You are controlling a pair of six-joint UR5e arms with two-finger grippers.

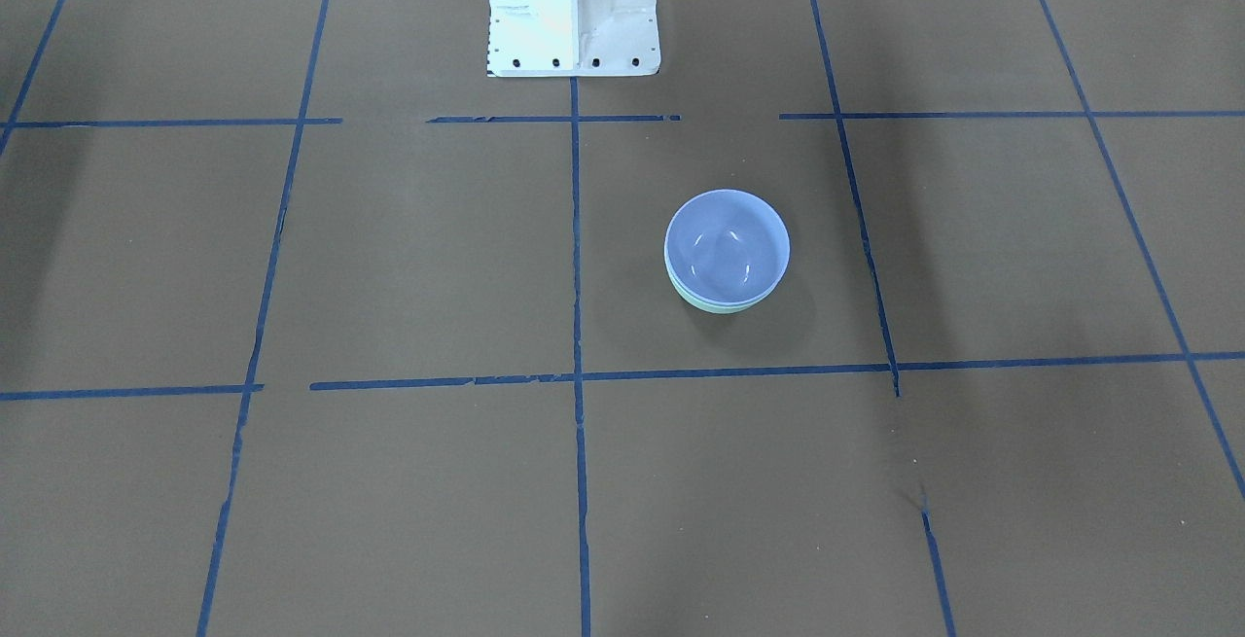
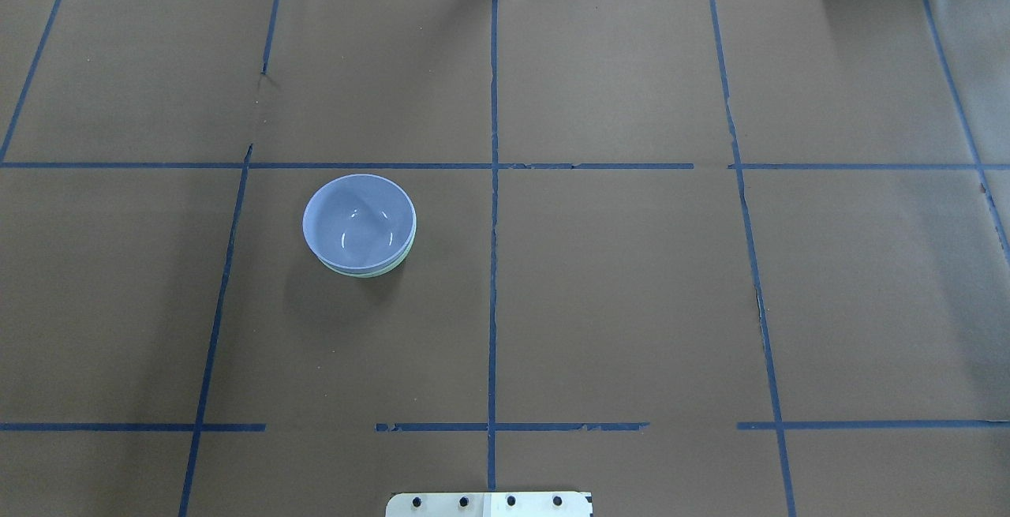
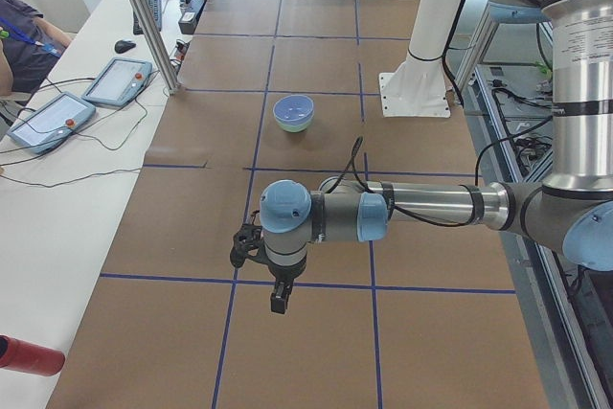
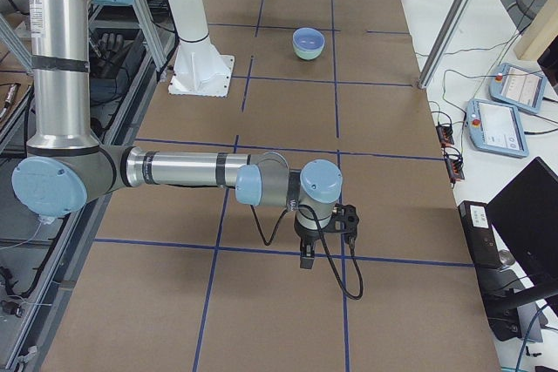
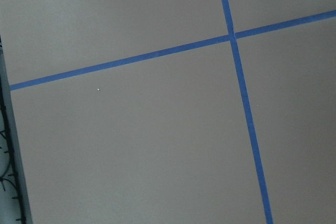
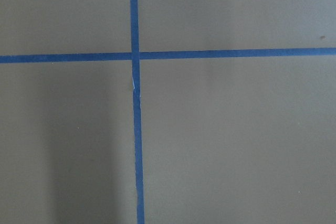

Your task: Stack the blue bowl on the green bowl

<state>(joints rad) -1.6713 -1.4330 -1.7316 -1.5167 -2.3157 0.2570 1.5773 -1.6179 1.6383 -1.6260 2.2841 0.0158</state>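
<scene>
The periwinkle blue bowl (image 1: 727, 246) sits nested inside the mint green bowl (image 1: 725, 306), of which only a thin rim shows below it. The pair stands upright on the brown table. In the overhead view the blue bowl (image 2: 359, 221) sits left of centre, with the green bowl's rim (image 2: 380, 270) peeking out. The left gripper (image 3: 278, 299) hangs over the table far from the bowls; I cannot tell if it is open or shut. The right gripper (image 4: 308, 254) hangs at the opposite end; I cannot tell its state either. Both wrist views show paper and tape, the left one also the table's edge and cables beyond it.
The white robot pedestal (image 1: 572, 5) stands at the table's robot-side edge. Blue tape lines (image 2: 493, 264) grid the brown paper. Teach pendants (image 3: 115, 79) and an aluminium post (image 3: 144, 16) stand along the operators' side. A red object (image 3: 29, 356) lies near that edge.
</scene>
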